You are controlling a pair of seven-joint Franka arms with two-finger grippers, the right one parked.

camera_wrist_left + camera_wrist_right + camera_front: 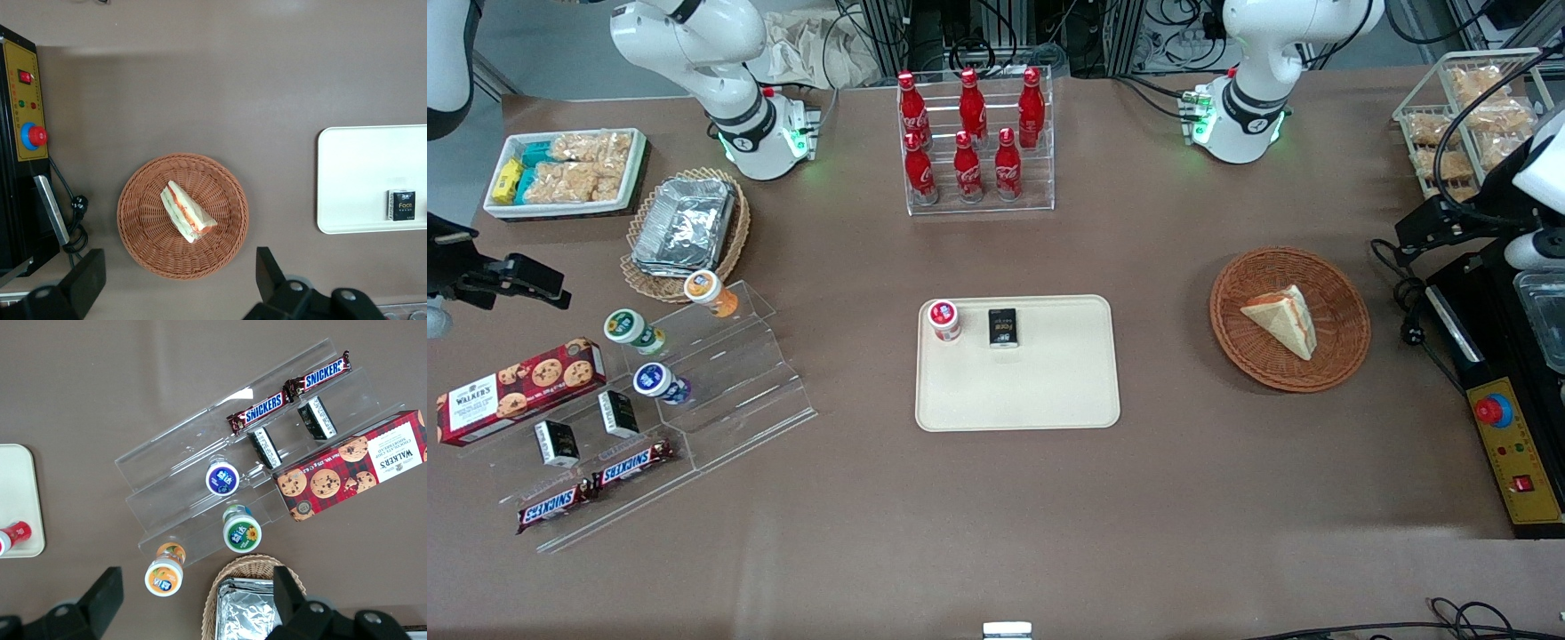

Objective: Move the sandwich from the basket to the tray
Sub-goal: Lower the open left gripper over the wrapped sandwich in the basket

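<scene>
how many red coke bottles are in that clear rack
6 Coca-Cola bottles, in the clear rack: upper step; lower step, nearer the camera. None seems hidden. The claw hangs open above the table beside the basket.

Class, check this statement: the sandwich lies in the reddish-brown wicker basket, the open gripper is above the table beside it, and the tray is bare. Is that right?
Not quite. The tray is not bare: the front view shows a red-capped cup and a small black box on it. The rest holds: the sandwich lies in the basket, and the gripper is open above the table beside it.
</scene>
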